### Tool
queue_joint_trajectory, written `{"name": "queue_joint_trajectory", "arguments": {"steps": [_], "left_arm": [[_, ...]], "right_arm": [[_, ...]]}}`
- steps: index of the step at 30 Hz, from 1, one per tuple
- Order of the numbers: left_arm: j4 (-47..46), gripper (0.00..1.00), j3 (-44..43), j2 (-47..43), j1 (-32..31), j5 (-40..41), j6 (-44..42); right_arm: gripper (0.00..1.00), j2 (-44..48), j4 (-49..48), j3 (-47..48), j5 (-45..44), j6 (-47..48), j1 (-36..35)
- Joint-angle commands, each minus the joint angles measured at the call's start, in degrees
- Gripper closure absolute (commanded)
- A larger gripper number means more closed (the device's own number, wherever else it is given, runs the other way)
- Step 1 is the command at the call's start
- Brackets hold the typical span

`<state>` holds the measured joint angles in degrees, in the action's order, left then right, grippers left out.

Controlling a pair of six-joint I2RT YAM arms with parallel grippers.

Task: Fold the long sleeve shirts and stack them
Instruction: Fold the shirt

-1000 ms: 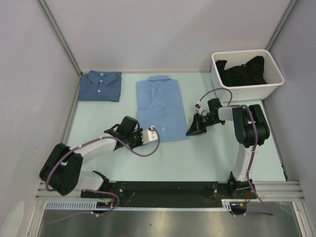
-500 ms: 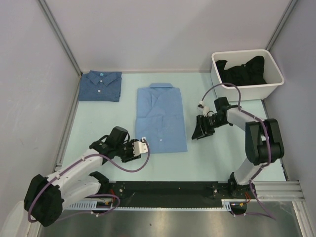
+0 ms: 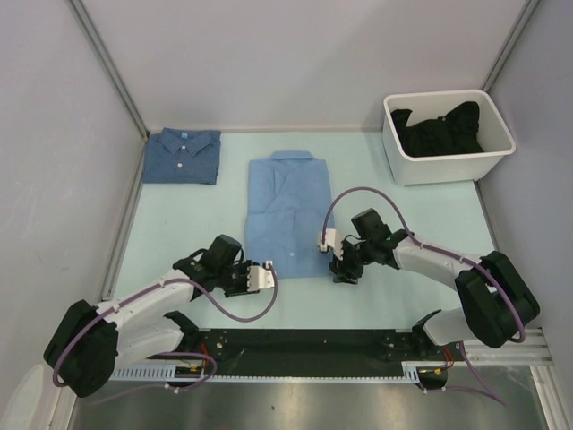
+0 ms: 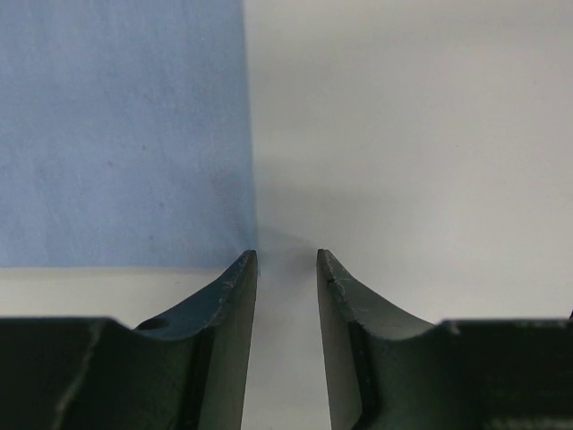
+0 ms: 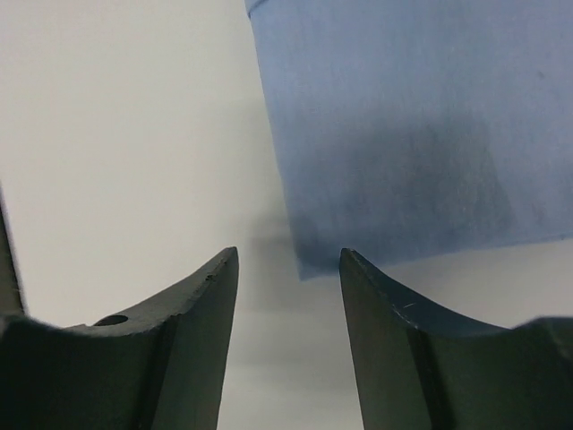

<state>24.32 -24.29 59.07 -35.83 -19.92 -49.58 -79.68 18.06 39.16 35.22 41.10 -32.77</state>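
The light sky-blue long sleeve shirt (image 3: 291, 215) lies folded flat at the table's middle, collar away from me. The darker denim-blue shirt (image 3: 182, 156) lies folded at the back left. My left gripper (image 3: 249, 279) stands open just off the light shirt's near-left corner. In the left wrist view that shirt (image 4: 121, 134) ends beside the left gripper (image 4: 286, 255), whose jaws hold only bare table. My right gripper (image 3: 340, 272) stands open at the near-right corner. In the right wrist view the shirt's corner (image 5: 403, 116) lies just ahead of the right gripper (image 5: 288, 253), not gripped.
A white bin (image 3: 488, 163) at the back right holds black garments (image 3: 439, 125). Grey enclosure walls rise on the left, back and right. A black rail (image 3: 304, 342) with the arm bases runs along the near edge.
Both grippers went from shut to open. The light shirt slid a little nearer and squared up. The right gripper moved from the shirt's right side to its near-right corner; the left pulled back slightly.
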Motion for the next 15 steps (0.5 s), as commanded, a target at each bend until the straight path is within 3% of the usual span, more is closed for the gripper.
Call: {"name": "queue_joint_trajectory", "arguments": {"steps": [1,7,10,13,15], "left_arm": [[-4.01,0.62,0.91,1.31,-1.78,1.99,-2.71],[-4.45,0.62,1.18,1.75,-2.31,2.43,-3.15],[-4.8,0.62,1.35,2.54,-2.84,2.61,-3.33],[-5.68,0.62,0.92,3.86,-3.1,3.05,-2.8],[-5.77,0.69,0.31,4.82,-3.01,3.31,-2.54]], "right_arm": [[0.46,0.49,-7.69,-2.42,-4.63,9.78,-0.88],[0.47,1.02,-10.06,-4.44,-7.8,12.77,-3.61],[0.53,1.37,-9.19,-5.23,-7.62,15.31,-4.22],[0.74,1.63,-9.53,-6.37,-9.29,17.08,-5.63],[0.88,1.81,-9.45,-6.2,-9.82,17.08,-5.9]]}}
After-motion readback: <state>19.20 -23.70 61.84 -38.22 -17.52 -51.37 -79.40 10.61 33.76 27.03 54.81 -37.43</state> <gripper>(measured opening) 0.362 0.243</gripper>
